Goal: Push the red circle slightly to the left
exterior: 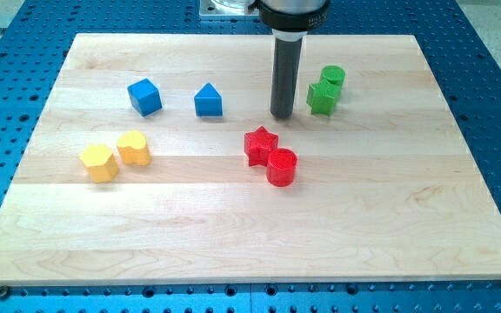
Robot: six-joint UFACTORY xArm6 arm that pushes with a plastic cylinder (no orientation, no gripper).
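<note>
On the near side of my tip (pixel 283 116), red circle (pixel 282 167) touching red star (pixel 260 143) on its left, bare board beyond, green blocks (pixel 325 89) right of tip, no pincer, rod holds nothing.

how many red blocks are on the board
2. The red star block sits just right of the wooden board's middle; the red circle block touches its lower right. My tip is just beyond both. None seems hidden.

You see a wooden board (pixel 233 235) (pale, on blue) carrying two red (pixel 281 167), blue (pixel 144 96), yellow (pixel 100 163), green blocks (pixel 323 96).
</note>
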